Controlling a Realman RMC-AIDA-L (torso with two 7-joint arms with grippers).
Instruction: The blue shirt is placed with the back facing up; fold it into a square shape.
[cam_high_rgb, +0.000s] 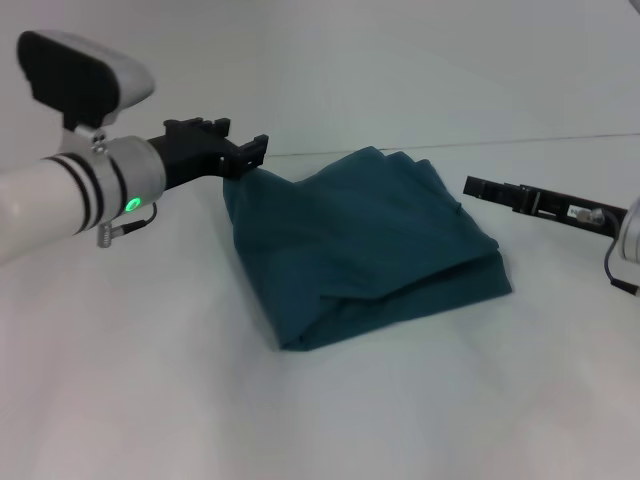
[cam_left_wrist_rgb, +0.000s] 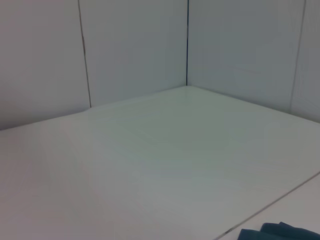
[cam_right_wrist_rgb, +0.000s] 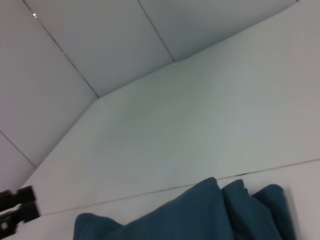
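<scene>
Folded blue shirt (cam_high_rgb: 365, 245) whole only from the head camera, edges at both wrists; left gripper's jaws open, right jaws' state unclear.

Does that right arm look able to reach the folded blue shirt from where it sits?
Probably yes: the right gripper sits just beside the blue shirt, with only bare table between.

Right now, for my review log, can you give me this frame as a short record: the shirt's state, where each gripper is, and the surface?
item: dark teal-blue soft cotton shirt, folded into a layered, roughly square bundle
lettering: none visible
surface: plain white table, shirt lying near its middle
left gripper: at the shirt's far left corner, touching or just beside it; jaws partly open, whether opening or closing cannot be told
right gripper: low over the table, just right of the shirt, apart from it
fold status: looks nearly finished, edges uneven
</scene>
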